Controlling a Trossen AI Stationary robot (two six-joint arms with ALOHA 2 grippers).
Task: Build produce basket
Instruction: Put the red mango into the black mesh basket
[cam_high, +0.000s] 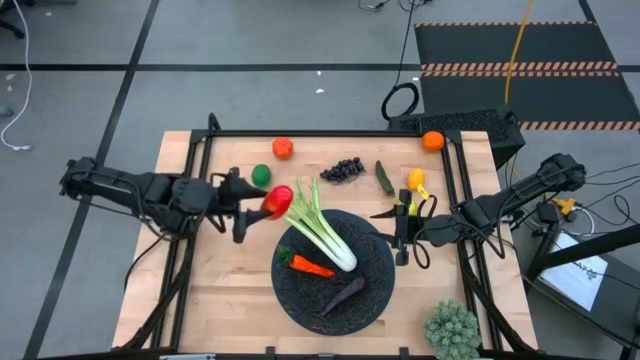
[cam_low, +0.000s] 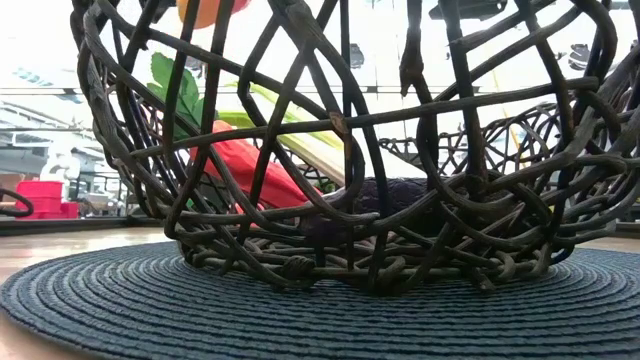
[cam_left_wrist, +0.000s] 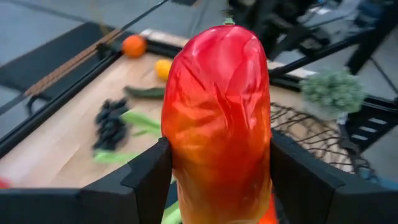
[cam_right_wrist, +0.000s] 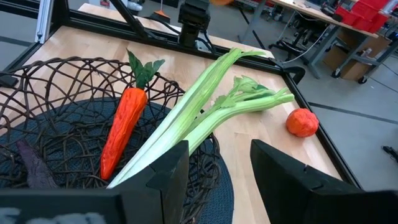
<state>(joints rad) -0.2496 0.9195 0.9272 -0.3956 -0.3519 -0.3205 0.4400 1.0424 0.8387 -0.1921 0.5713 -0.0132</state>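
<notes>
My left gripper (cam_high: 268, 204) is shut on a red pepper (cam_left_wrist: 217, 118) just left of the basket's far-left rim, above the table. The round black woven basket (cam_high: 375, 262) stands at the table's near middle on a dark mat. A leek (cam_high: 322, 228) lies in it, its leafy end sticking out over the far-left rim. The orange carrot (cam_high: 311, 266) and purple eggplant (cam_high: 344, 293) lie on the basket's floor. My right gripper (cam_high: 400, 224) hangs open at the basket's right rim, with nothing between its fingers (cam_right_wrist: 168, 174). My left gripper pinches the red pepper by two opposite sides (cam_left_wrist: 177, 168) between its two fingers. The fingers come from the table's left, slanting a little downward. The pepper lies along the fingers with its green-tipped end (cam_left_wrist: 229, 22) pointing away from the wrist, lifted clear of the table.
On the far half of the table lie a red-orange fruit (cam_high: 283, 148), a green lime (cam_high: 261, 174), dark grapes (cam_high: 345, 169), a pickle (cam_high: 385, 177), a lemon (cam_high: 416, 180) and an orange (cam_high: 432, 141). A bushy pale-green clump (cam_high: 452, 330) sits at the near right corner.
</notes>
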